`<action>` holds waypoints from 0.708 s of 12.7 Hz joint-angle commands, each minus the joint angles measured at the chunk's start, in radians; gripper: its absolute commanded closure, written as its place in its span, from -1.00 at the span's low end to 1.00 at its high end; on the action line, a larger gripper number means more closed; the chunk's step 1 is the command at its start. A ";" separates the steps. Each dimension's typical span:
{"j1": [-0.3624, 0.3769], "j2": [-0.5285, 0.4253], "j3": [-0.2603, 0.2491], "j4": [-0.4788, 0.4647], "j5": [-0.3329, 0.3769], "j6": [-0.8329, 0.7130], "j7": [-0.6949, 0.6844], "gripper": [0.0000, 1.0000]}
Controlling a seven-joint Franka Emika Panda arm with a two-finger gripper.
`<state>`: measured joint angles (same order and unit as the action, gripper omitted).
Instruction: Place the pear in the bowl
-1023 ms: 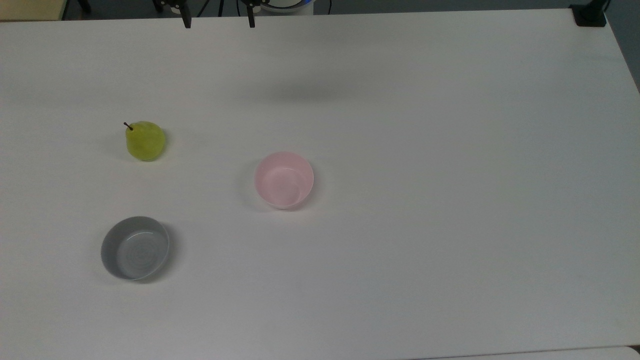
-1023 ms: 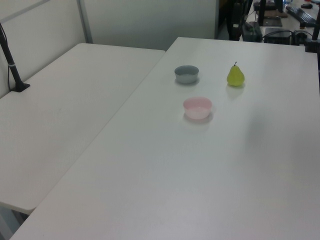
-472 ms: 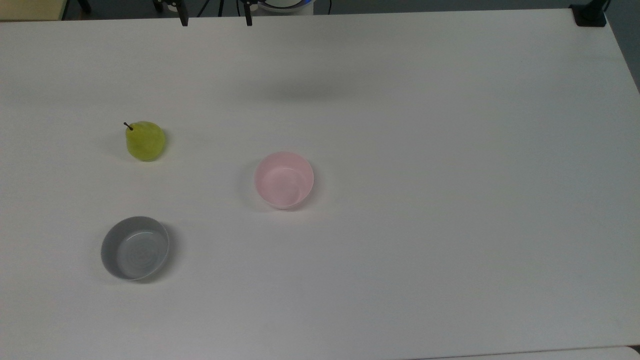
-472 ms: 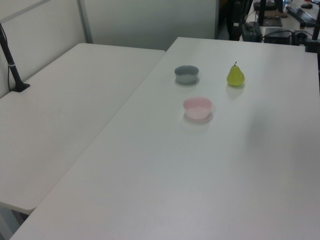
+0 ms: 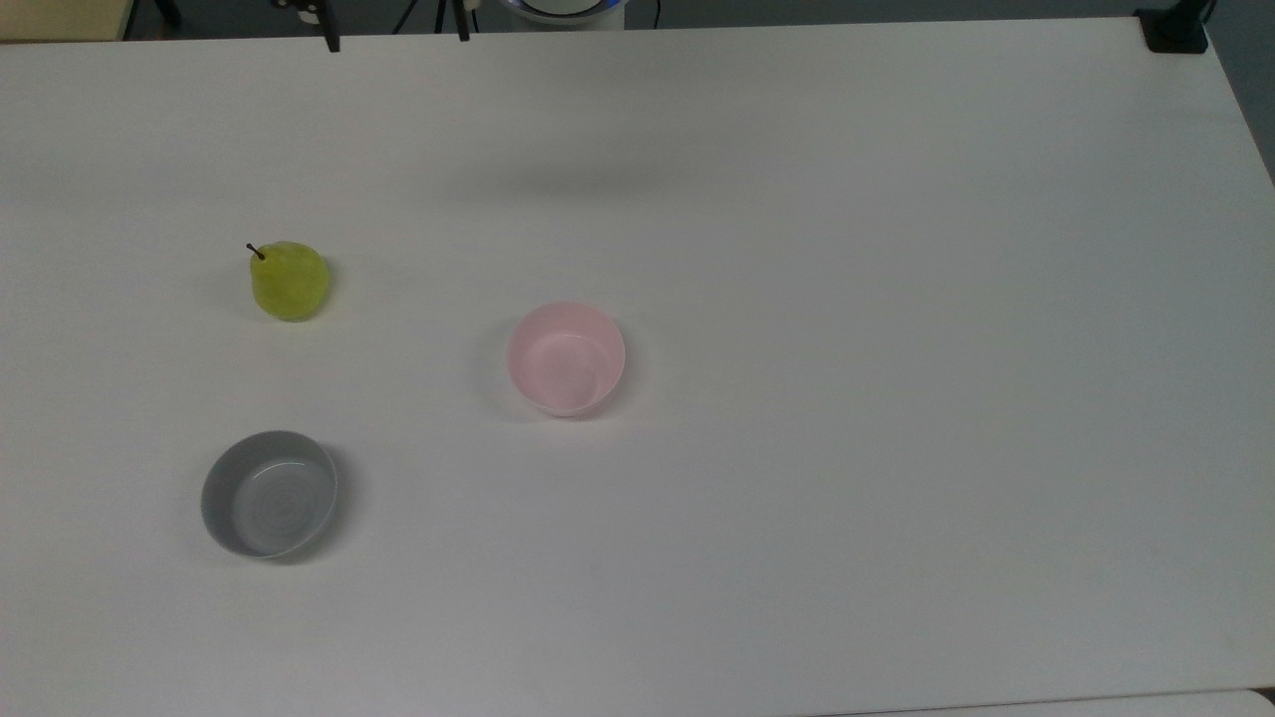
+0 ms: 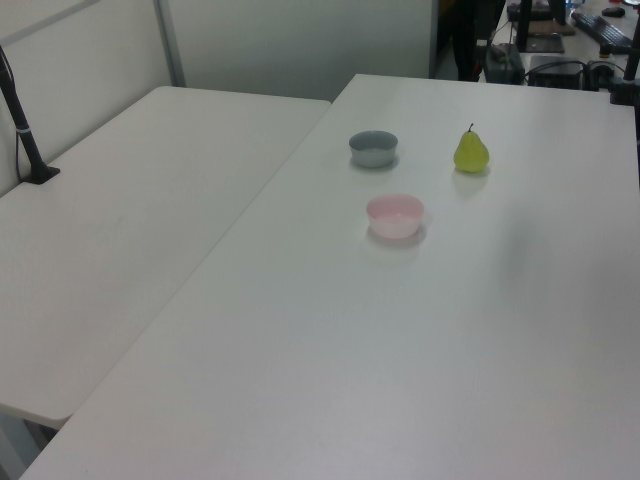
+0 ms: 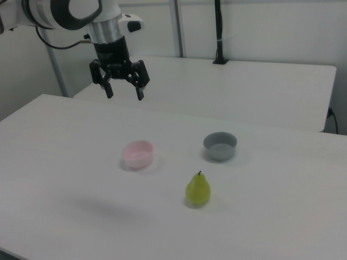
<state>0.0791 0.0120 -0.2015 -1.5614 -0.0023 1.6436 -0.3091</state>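
Note:
The yellow-green pear (image 5: 289, 280) (image 6: 471, 151) (image 7: 198, 189) stands upright on the white table, stem up. The pale pink bowl (image 5: 566, 358) (image 6: 395, 215) (image 7: 137, 154) sits empty, to the right of the pear in the top view. My gripper (image 7: 124, 93) hangs high above the table, open, with nothing between its fingers; in the right view it is up and to the left of the pink bowl. Its two fingertips (image 5: 332, 44) poke in at the top view's upper edge.
A grey bowl (image 5: 269, 493) (image 6: 373, 148) (image 7: 220, 145) stands empty near the pear. A second white table (image 6: 130, 200) adjoins this one. A black post base (image 5: 1175, 28) sits at the table's corner. The rest of the table top (image 5: 896, 398) is bare.
The fingertips have slid toward the top view's left along the upper edge. Pear and both bowls have not moved.

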 commanded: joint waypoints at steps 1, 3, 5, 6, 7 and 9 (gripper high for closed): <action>-0.048 -0.009 -0.009 0.004 -0.008 0.010 -0.100 -1.00; -0.093 0.008 -0.009 0.000 -0.030 0.012 -0.201 -1.00; -0.151 0.052 -0.010 -0.005 -0.025 0.025 -0.286 -1.00; -0.160 0.071 -0.015 -0.011 -0.031 0.036 -0.356 -1.00; -0.169 0.072 -0.021 -0.031 -0.027 0.062 -0.369 -1.00; -0.196 0.072 -0.036 -0.092 -0.004 0.142 -0.352 -1.00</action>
<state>-0.1055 0.0964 -0.2179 -1.5778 -0.0230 1.6999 -0.6444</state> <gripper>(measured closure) 0.000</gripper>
